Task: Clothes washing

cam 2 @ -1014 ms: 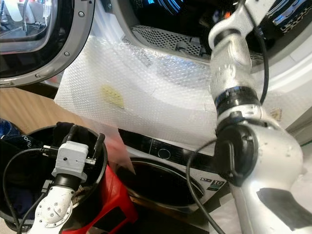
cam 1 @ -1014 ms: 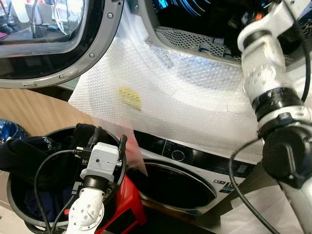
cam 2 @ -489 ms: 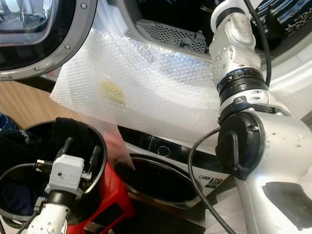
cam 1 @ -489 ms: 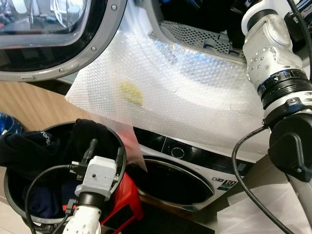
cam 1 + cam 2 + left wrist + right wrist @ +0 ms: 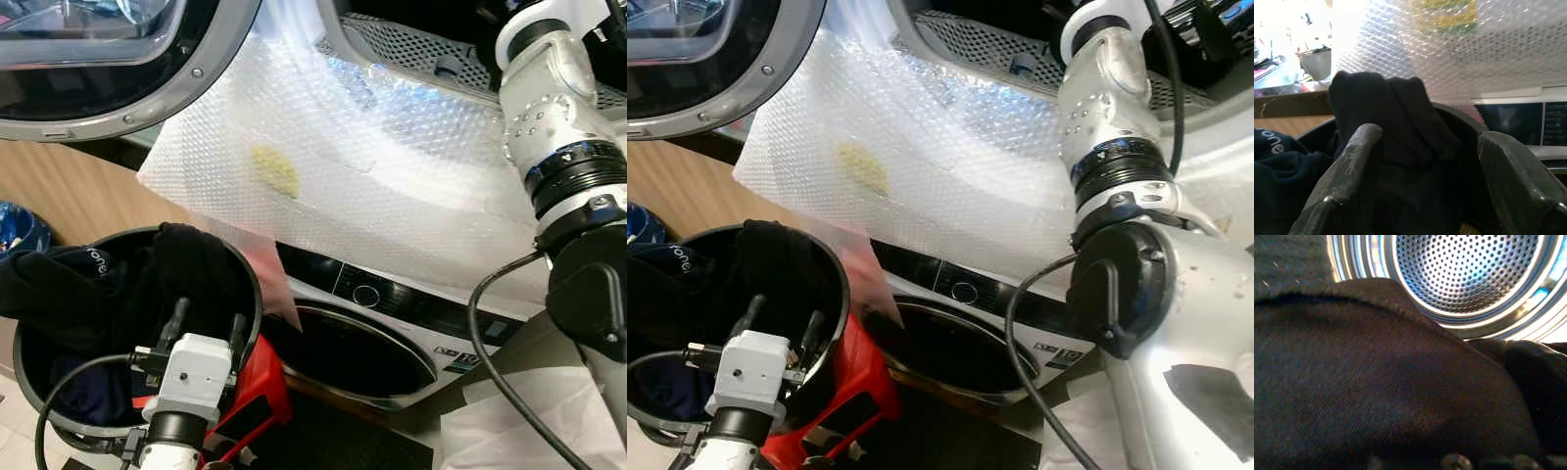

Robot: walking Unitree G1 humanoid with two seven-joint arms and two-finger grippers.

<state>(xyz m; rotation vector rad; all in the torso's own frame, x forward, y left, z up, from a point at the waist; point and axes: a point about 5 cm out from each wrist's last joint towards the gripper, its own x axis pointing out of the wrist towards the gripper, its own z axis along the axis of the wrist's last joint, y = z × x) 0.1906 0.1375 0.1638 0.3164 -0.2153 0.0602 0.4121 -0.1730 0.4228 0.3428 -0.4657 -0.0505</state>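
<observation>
Dark clothes [image 5: 108, 294] are being held in a round black laundry basket [image 5: 257, 294] at about seven o'clock in the head views, beside a red stool [image 5: 260, 387] and in front of a lower washing machine [image 5: 392, 323]. The left gripper [image 5: 206, 328] is being held just above the basket's near rim with its two black fingers [image 5: 1349, 166] spread apart and nothing between them; a bunched dark garment [image 5: 1386, 117] is lying just ahead of the fingertips.

The right arm [image 5: 554, 127] is being reached toward one o'clock into the open upper drum [image 5: 1469, 274], whose front is being covered by bubble wrap [image 5: 372, 186]. A dark cloth [image 5: 1376, 382] is being seen pressed close against the right wrist camera; whether the right gripper is clamped on it cannot be told.

Judged from this, cloth is being risked at the drum's lip: it could be left hanging over the opening or be caught on the bubble wrap as the arm is drawn back. At the basket, a loose garment could be snagged and dragged over the rim, or the basket could be tipped against the stool.
</observation>
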